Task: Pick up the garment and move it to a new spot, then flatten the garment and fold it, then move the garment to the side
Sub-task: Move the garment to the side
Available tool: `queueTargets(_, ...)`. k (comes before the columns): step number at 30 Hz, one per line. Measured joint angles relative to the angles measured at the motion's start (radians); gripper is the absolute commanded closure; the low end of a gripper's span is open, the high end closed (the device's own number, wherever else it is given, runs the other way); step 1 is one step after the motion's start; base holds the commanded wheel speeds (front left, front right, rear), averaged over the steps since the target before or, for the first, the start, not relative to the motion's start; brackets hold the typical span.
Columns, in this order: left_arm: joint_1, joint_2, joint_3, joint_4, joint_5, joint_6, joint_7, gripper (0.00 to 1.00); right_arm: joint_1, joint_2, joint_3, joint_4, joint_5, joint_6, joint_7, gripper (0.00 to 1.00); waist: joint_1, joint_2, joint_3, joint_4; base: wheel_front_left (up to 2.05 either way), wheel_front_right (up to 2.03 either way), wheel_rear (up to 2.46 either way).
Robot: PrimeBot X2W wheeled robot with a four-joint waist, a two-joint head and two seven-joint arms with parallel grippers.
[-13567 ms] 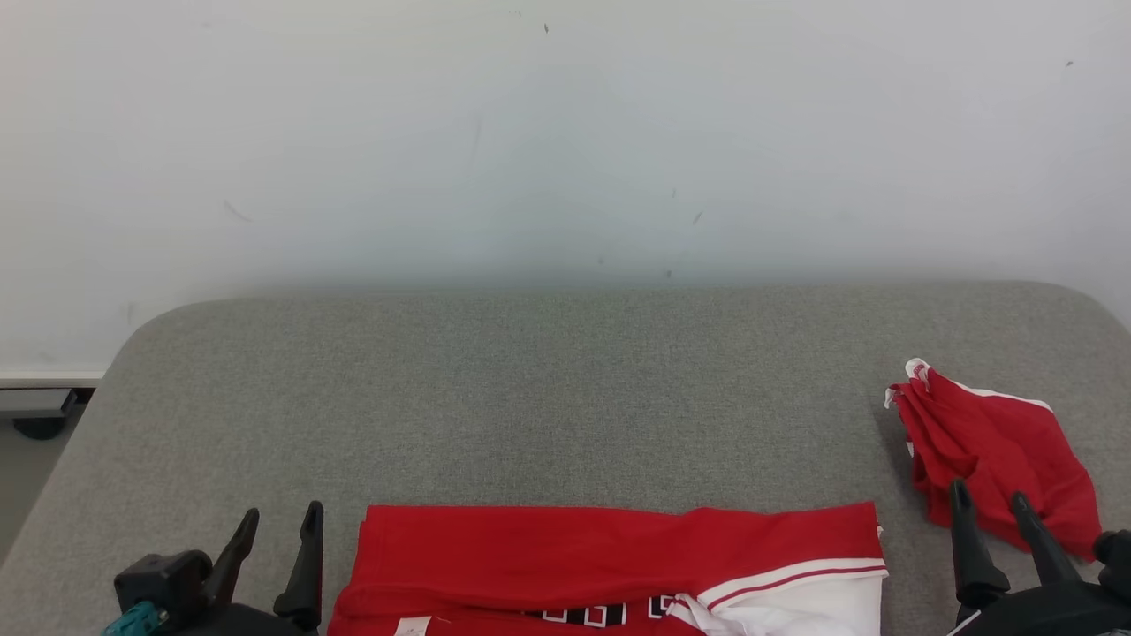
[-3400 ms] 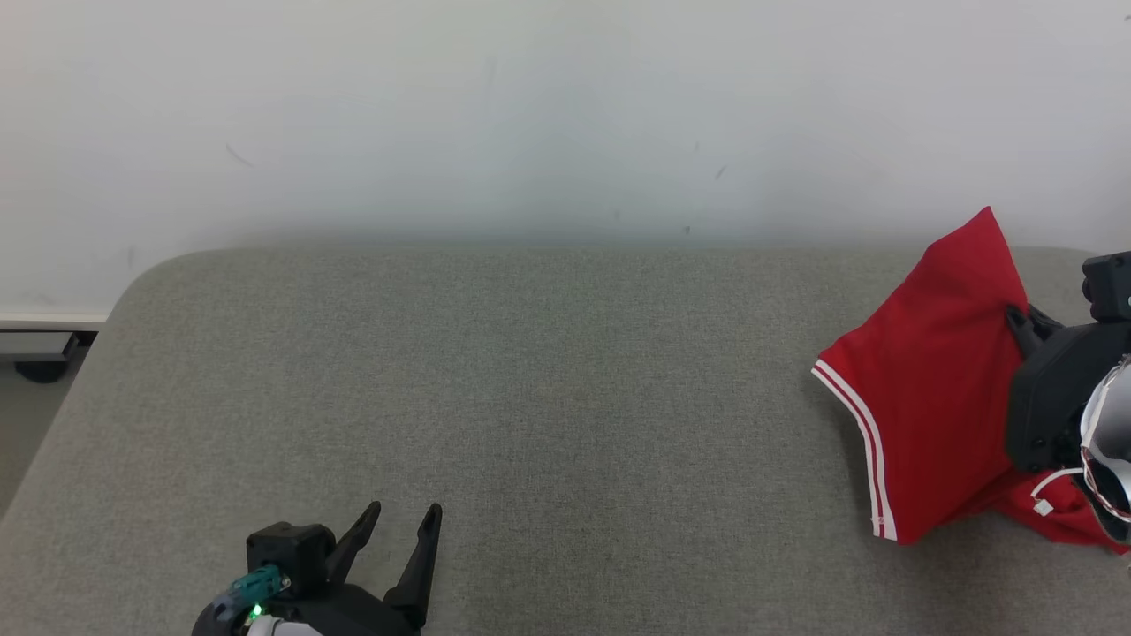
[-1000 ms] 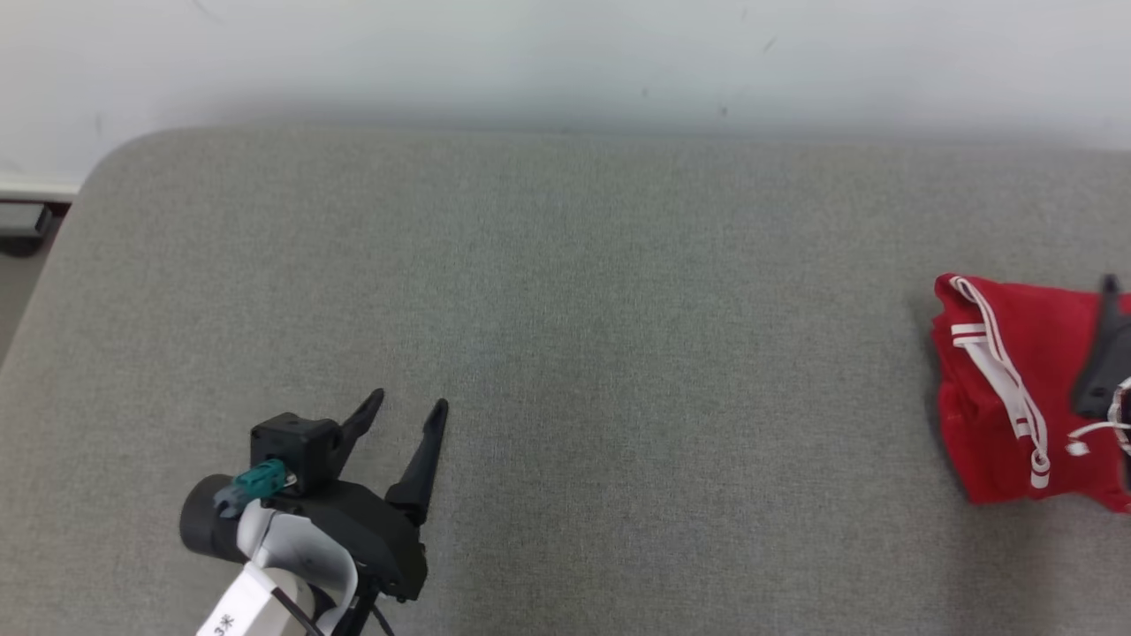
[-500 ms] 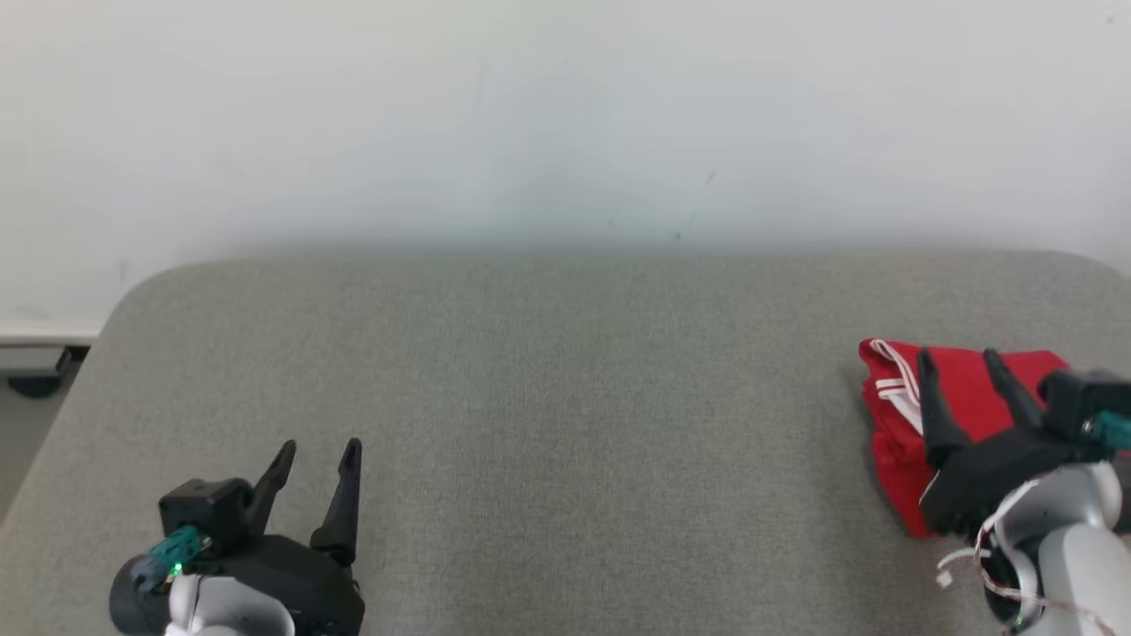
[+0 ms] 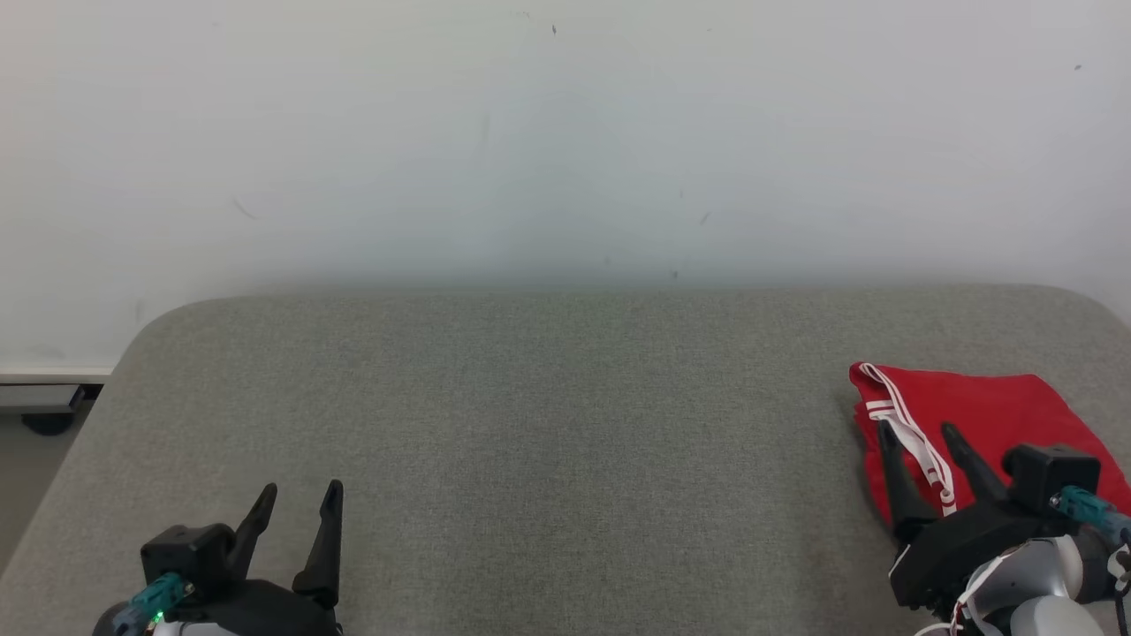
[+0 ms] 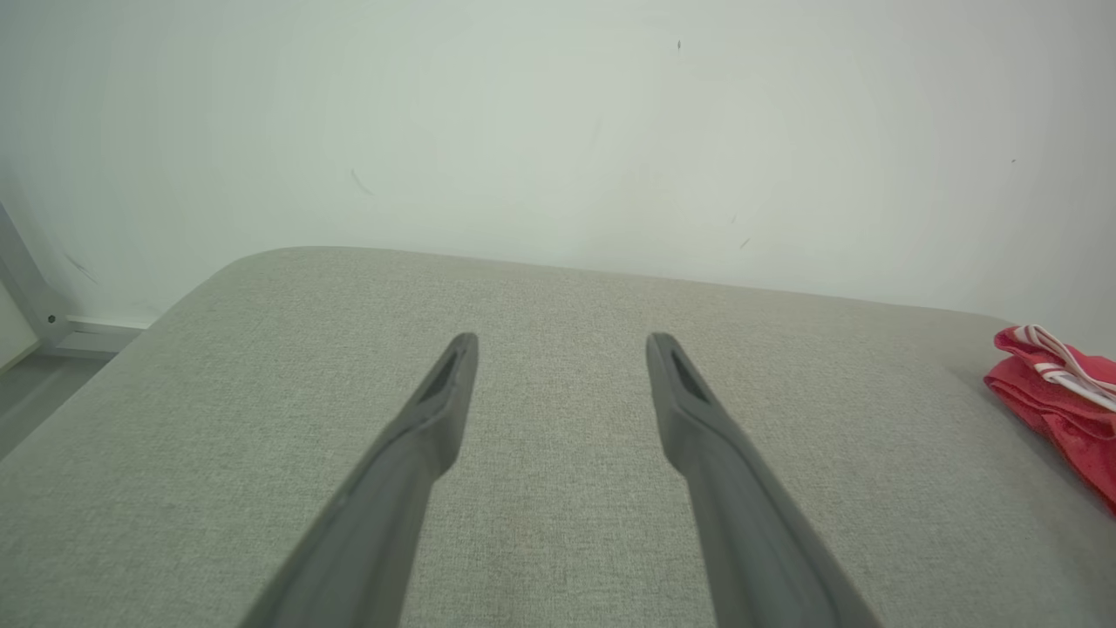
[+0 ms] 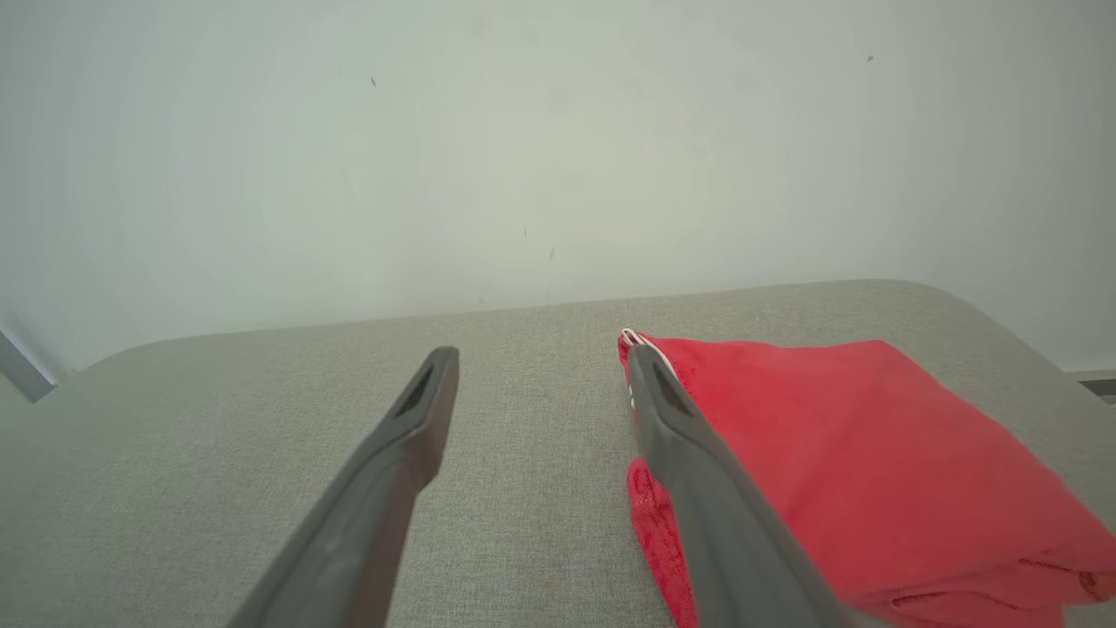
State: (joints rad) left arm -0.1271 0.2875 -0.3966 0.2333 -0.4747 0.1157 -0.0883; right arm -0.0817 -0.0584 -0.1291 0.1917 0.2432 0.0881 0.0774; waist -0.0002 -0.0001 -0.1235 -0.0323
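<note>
Since the folded garment (image 5: 998, 411) lies aside, left end effector (image 5: 300, 490) and right end effector (image 5: 916, 433) hover open, empty. Looks done.

Both sit with fingers spread wide, nothing held: right gripper (image 5: 916, 428) just beside the garment (image 5: 998, 415), left gripper (image 5: 301, 488) well apart from it.

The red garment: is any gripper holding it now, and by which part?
Nothing is held. The red garment lies folded on the grey surface; left gripper and right gripper both stand open.
</note>
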Motion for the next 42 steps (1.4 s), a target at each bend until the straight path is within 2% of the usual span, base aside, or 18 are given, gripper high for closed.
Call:
queueTargets(12, 0.042, 0.002, 0.043, -0.027, -0.002, 0.007, 0.004, 0.0, 0.021, 0.011, 0.063, -0.001, 0.012, -0.028, -0.017, 0.0, 0.0001, 0.0001, 0.014, 0.037, 0.0, 0.0, 0.0)
queueTargets(26, 0.043, -0.008, 0.085, -0.05, -0.008, 0.008, 0.003, 0.0, 0.022, 0.011, 0.094, -0.001, 0.038, -0.055, -0.038, 0.0, 0.0002, 0.0001, 0.03, 0.038, 0.0, 0.0, 0.0)
queueTargets(42, 0.043, -0.027, 0.085, -0.049, -0.008, 0.008, 0.021, 0.0, 0.038, 0.012, 0.091, -0.003, 0.072, -0.116, -0.069, 0.0, 0.0001, 0.0002, 0.031, 0.027, 0.0, 0.0, 0.0)
